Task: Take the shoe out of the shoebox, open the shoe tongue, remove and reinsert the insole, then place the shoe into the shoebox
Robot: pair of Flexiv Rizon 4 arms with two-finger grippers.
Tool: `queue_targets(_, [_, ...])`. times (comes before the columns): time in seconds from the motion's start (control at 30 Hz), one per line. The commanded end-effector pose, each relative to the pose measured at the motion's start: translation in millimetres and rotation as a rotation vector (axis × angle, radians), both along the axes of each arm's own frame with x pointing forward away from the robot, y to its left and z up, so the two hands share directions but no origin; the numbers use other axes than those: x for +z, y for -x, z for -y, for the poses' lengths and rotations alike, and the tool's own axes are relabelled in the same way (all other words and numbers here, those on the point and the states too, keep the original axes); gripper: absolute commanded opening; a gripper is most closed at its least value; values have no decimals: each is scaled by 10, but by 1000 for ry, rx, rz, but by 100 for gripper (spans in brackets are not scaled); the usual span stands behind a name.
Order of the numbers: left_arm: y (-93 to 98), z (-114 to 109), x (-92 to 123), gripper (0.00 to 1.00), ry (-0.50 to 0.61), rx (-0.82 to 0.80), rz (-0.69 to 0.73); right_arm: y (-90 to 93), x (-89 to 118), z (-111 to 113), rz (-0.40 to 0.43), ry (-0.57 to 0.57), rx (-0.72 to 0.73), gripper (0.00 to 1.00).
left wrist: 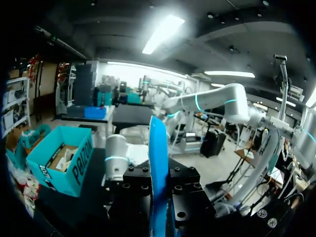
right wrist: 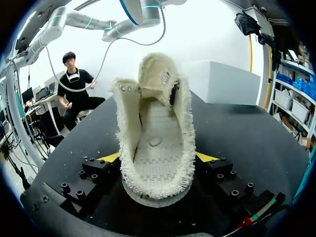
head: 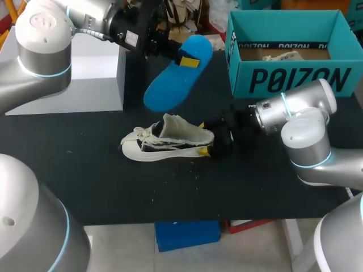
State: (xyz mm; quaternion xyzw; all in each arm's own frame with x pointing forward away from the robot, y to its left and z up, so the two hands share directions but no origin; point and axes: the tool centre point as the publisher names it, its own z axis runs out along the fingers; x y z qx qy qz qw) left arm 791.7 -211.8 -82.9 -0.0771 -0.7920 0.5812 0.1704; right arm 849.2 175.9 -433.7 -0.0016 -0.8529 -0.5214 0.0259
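Insole (head: pixel 170 88) in left end effector (head: pixel 189 60)

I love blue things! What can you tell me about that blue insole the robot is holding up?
The blue insole is a flat, foot-shaped piece, bright blue all over, and looks like smooth foam. It is out of the shoe and up in the air over the black table. It is tilted, with its lower rounded end pointing down toward the shoe. My left gripper pinches it near the higher end, a finger on each flat side. Nothing else touches it.
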Motion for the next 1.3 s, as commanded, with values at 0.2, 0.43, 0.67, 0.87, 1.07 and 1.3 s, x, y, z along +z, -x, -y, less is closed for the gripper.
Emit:
queue_targets(0.2, [13, 112, 313, 0, 206, 135, -168, -6, -62, -21, -1, 1, -1, 0])
queue_targets(0.43, [5, 76, 543, 0, 292, 237, -254, -6, -62, -21, -1, 1, -1, 0])
queue_targets(0.67, [55, 3, 753, 0, 387, 309, -299, -6, -62, -21, -1, 1, -1, 0])
queue_targets(0.87, [142, -45, 899, 0, 421, 318, -313, -6, -62, -21, -1, 1, -1, 0])
queue_targets(1.07, [183, -81, 931, 0, 440, 355, -311, -6, -62, -21, -1, 1, -1, 0])
queue_targets(1.3, [259, -80, 1119, 0, 487, 349, -298, -6, -62, -21, -1, 1, -1, 0])
